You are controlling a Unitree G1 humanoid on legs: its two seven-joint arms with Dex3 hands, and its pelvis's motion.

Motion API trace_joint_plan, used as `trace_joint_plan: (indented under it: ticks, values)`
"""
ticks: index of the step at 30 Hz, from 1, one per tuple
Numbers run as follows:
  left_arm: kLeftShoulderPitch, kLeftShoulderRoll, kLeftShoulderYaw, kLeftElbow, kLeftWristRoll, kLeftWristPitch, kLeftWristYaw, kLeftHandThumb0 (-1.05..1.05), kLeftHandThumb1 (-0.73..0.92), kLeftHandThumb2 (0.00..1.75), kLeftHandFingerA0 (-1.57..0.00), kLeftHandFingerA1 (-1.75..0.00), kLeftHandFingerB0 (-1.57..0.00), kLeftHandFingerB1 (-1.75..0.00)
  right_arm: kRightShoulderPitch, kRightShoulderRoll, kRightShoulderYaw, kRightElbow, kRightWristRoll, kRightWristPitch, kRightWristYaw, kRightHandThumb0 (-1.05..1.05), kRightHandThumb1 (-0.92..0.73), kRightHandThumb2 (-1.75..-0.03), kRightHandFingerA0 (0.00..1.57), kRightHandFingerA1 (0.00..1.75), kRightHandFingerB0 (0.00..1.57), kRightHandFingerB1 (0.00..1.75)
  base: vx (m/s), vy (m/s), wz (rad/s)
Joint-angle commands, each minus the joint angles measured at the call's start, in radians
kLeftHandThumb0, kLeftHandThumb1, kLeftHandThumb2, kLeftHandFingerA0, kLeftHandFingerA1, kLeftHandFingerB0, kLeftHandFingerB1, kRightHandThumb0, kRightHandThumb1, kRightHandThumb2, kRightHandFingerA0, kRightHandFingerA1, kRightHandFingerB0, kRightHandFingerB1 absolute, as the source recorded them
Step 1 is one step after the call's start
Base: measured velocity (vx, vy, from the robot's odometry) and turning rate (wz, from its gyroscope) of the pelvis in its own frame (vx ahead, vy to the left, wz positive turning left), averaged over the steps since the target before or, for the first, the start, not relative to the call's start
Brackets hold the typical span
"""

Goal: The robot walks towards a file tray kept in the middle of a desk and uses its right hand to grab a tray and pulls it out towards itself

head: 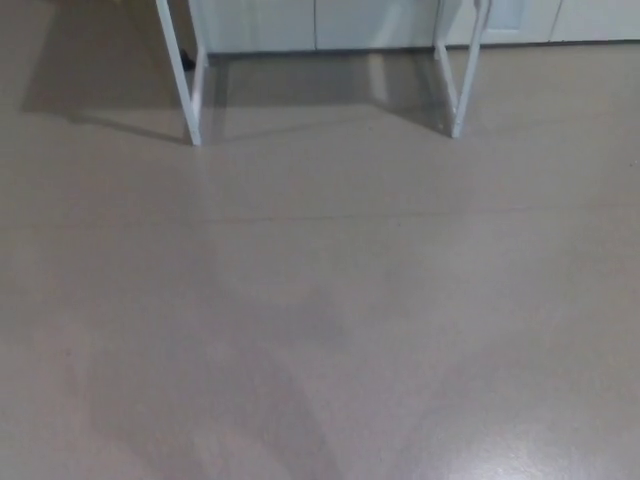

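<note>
Mostly the head view shows bare floor (320, 330), a smooth beige-grey expanse filling nearly the whole picture, with a faint seam line running across it and a soft sheen of reflected light at the lower right corner. At the top edge stand two white legs: the left leg (185, 80) and the right leg (458, 75), each a pair of slim uprights joined at the foot, rising out of the picture. They look like the frame of a desk, though its surface is cut off above the top edge and cannot be seen. Behind the legs runs a pale wall or cabinet front (320, 25), and a shadow lies on the floor beneath the frame.

No file tray shows anywhere; judging by the task, it sits on the unseen surface above the legs. Neither robot hand is in view, so whether the fingers are apart or closed cannot be told.

By my reading, the walk toward the desk is in progress and the reach has not begun. Risks from here: with the camera aimed down, the tray stays hidden, so the robot could stop too far off or drift off centre. Walking too close could knock a foot against a leg and jolt the desk.
</note>
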Motion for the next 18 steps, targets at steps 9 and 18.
trace_joint_plan:
  ticks: [9, 18]
  values:
    - [0.051, 0.012, 0.113, -0.113, -0.157, -0.147, -0.165, -0.12, 0.37, 0.84, -0.21, -0.54, -0.22, -0.52, 0.081, 0.046, -0.089, -0.150, 0.180, -0.214, 0.083, -0.41, -0.56, -0.56, 0.59, 0.42, 0.36, 0.35, 0.07, 0.139, -0.12]
    - [0.047, 0.014, 0.123, -0.090, -0.168, -0.167, -0.189, -0.12, 0.37, 0.85, -0.19, -0.53, -0.20, -0.52, 0.087, 0.059, -0.090, -0.162, 0.193, -0.211, 0.096, -0.39, -0.57, -0.57, 0.60, 0.43, 0.35, 0.35, 0.24, 0.292, -0.06]
